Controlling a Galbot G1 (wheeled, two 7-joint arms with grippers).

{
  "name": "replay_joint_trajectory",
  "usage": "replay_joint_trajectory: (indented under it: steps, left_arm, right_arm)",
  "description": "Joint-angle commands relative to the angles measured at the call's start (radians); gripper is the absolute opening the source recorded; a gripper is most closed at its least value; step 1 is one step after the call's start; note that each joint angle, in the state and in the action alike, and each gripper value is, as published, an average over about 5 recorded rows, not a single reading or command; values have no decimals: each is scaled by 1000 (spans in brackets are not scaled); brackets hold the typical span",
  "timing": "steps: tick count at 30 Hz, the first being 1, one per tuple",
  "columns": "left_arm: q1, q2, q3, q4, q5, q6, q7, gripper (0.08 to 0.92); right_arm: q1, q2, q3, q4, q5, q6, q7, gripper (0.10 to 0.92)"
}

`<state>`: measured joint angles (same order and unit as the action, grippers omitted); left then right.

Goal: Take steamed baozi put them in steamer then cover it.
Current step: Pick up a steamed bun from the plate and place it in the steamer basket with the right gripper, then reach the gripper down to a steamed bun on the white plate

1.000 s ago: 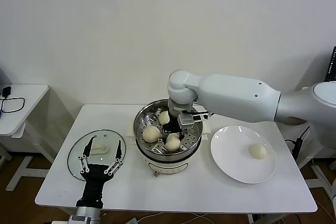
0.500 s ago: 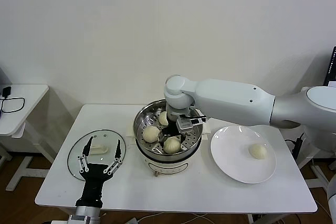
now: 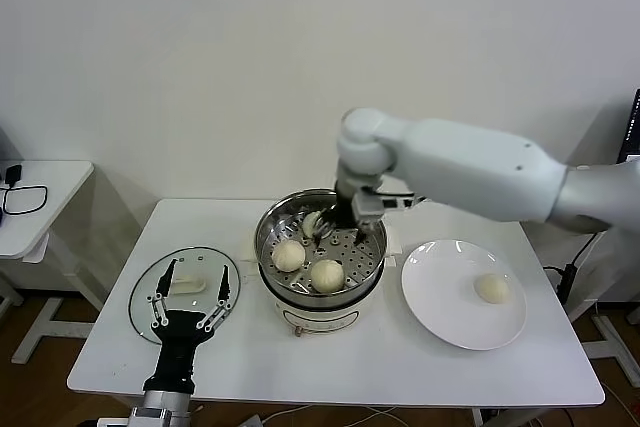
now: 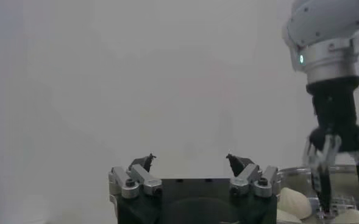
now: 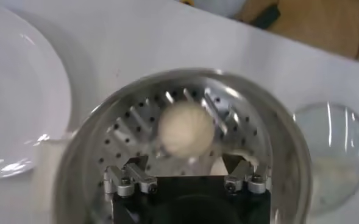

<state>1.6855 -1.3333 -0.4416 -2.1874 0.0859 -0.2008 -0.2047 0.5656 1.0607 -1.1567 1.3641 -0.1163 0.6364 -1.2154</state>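
From the head camera, the steamer point(image 3: 320, 252) sits mid-table with three baozi in it: two toward the front point(image 3: 288, 255) point(image 3: 327, 274) and one at the back point(image 3: 314, 224), partly behind the right gripper point(image 3: 345, 219), which hangs just above the tray with its jaws spread, holding nothing. A fourth baozi point(image 3: 490, 288) sits alone on the white plate point(image 3: 440, 297), just beside the steamer. The cover point(image 3: 185, 292) lies flat near the table's left edge, with the left gripper point(image 3: 190, 297) parked over it, jaws wide apart.

The left wrist camera mostly gets blank wall, with its own spread fingers point(image 4: 139, 176) low in frame and the right gripper point(image 4: 341, 155) hanging over the steamer rim, which shows how much open air is above the pot.

The right wrist camera looks straight down: one baozi point(image 5: 185, 128) on the perforated tray, beyond its open fingers point(image 5: 127, 176), with a second partly showing by the right-hand finger.
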Motion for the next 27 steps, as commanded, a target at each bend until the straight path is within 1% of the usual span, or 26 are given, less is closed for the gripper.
replay_joint_trajectory:
  steps: [1,3,5,9,13,18,27]
  left_arm:
    - [-2,1,7,0,1,2,1,823]
    - [-3,1,10,0,1,3,1,823]
    - [-5,2,13,0,1,5,1,823]
    - [-9,3,17,-1,1,7,1,823]
    - [-9,4,17,1,1,8,1,823]
    - [-6,3,12,-3,1,9,1,823]
    - [1,1,2,-11,1,12,1,823]
  right_arm:
    - [111,-221,-25,-128,366,-416,-53,823]
    - [116,-269,-51,-187,430,-509,-53,823]
    - [111,-312,-82,-232,460,-577,-57,823]
    - [54,-385,-130,-303,452,-650,-64,823]
    - [-65,-432,-113,-361,403,-660,-43,823]
    - [-236,-459,-10,-424,314,-628,-2,823]
    - [-414,-423,108,-490,244,-592,52,823]
